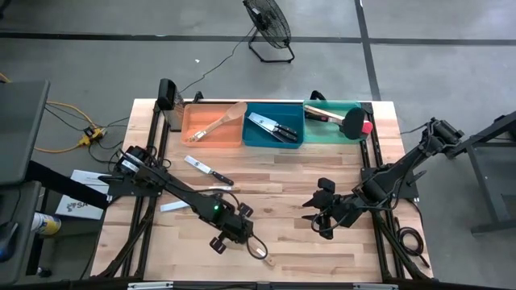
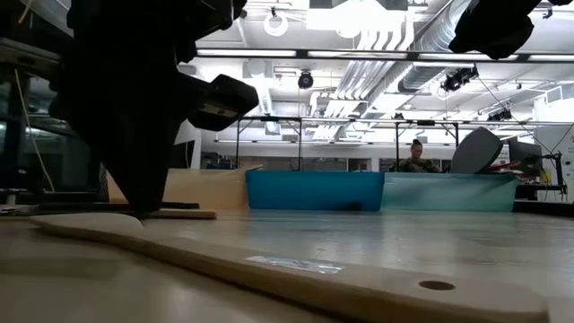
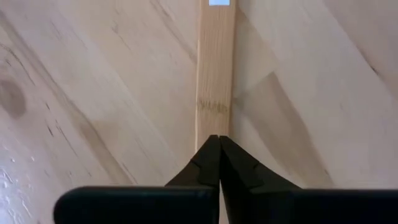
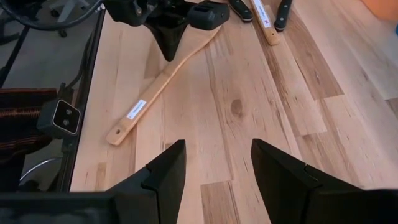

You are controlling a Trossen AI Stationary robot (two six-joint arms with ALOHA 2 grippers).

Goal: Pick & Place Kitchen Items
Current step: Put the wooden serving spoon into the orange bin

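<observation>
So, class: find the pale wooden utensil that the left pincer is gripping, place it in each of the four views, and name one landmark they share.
High view: wooden utensil at the table's near edge, under the left pincer.
Low view: across the foreground.
Left wrist view: centre, running up from the shut pincer.
Right wrist view: left of centre, lying diagonally.
Shared landmark: the white label on its handle.
</observation>
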